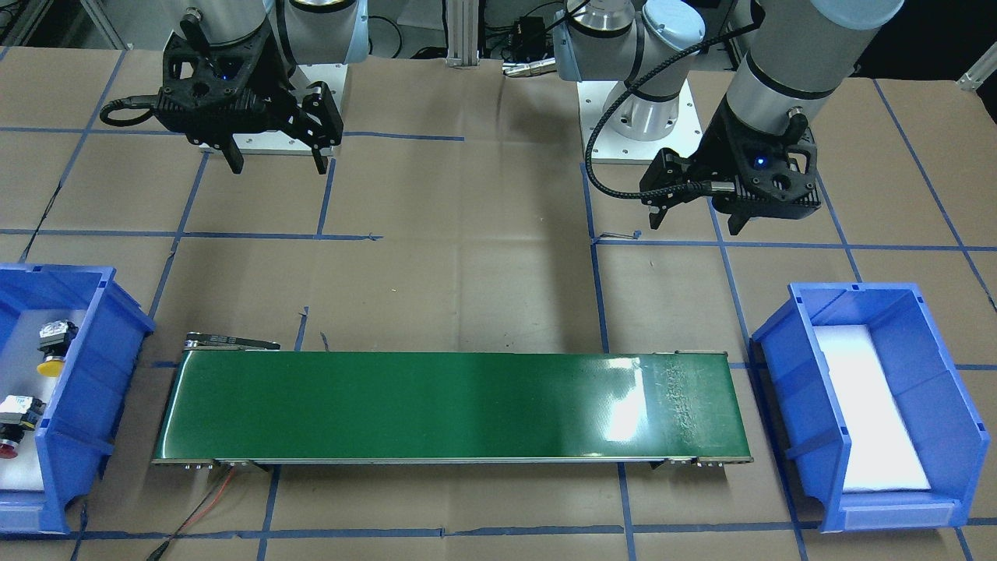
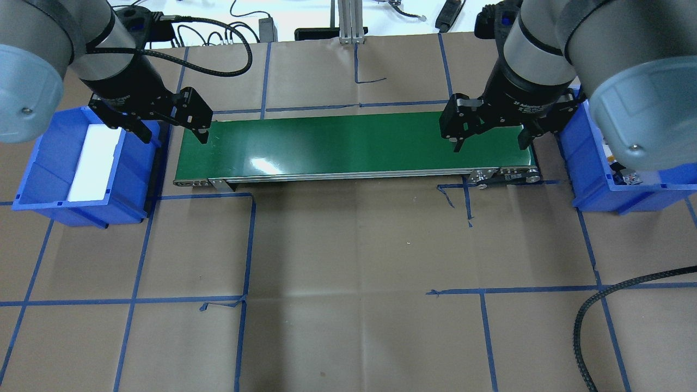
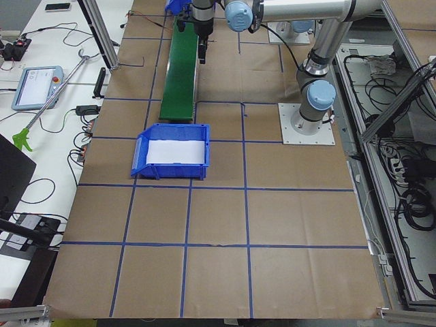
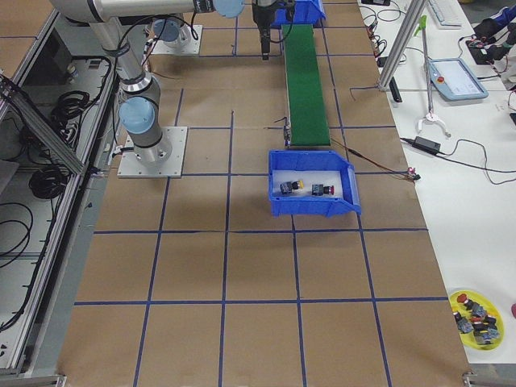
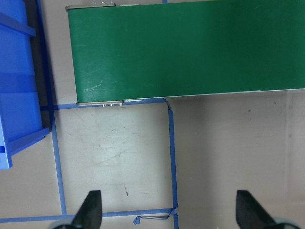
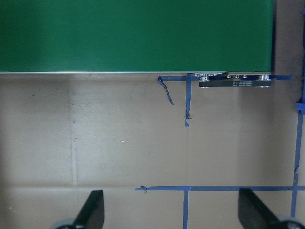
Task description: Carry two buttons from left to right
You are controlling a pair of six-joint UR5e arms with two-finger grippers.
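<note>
Pincers both spread apart, empty: right pincer (image 1: 278, 165), left pincer (image 1: 695, 224). I'd lower right one squarely over yellow-capped black push-button switch (image 1: 54, 348) in blue plastic bin (image 1: 101, 366), clear of red-capped switch (image 1: 17, 425)

The table (image 1: 467, 195) wears brown paper crossed by blue tape lines (image 1: 257, 234) (a rough grid). A green conveyor belt (image 1: 452, 405) lies flat on it, beyond the fingers (image 1: 657, 215) of the left gripper (image 1: 697, 222) and the fingers (image 1: 234, 160) of the right gripper (image 1: 276, 165). A blue bin (image 1: 787, 374) sits outward of the left fingers, just beside the belt's end. A second blue bin (image 1: 101, 366) sits outward of the right fingers.
</note>
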